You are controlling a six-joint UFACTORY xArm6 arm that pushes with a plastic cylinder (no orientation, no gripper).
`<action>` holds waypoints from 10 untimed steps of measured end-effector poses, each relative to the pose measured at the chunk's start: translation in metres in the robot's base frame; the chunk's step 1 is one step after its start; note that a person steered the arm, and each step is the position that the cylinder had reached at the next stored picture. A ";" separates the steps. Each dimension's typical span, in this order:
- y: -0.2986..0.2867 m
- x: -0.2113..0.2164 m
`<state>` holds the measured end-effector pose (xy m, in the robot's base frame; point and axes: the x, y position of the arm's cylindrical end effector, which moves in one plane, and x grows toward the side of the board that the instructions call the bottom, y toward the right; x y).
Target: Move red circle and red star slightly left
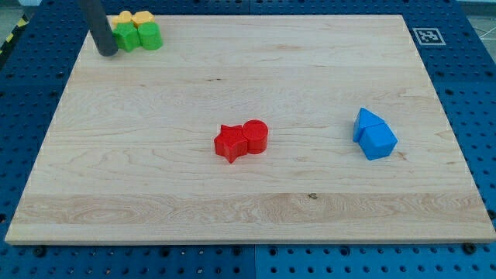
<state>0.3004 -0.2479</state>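
My tip [108,53] — a bare rod with no gripper, holding nothing — sits at the worktop's [325,62] top left beside the green blocks [138,36], well apart from the touching red star [229,142] and red circle [256,136] mid-board — an off-centre shove from the right could split them.

Lit evenly and brightly from above, with no glare showing on the pale wooden desk [256,194]. Casting only short, soft shadows beneath the red star [229,143], red circle [256,136] and blue blocks [374,135]. Staying reasonably sharp throughout, softening slightly toward the top edge, with mild perspective tapering.
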 end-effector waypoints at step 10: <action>0.298 0.176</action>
<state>0.4761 0.0503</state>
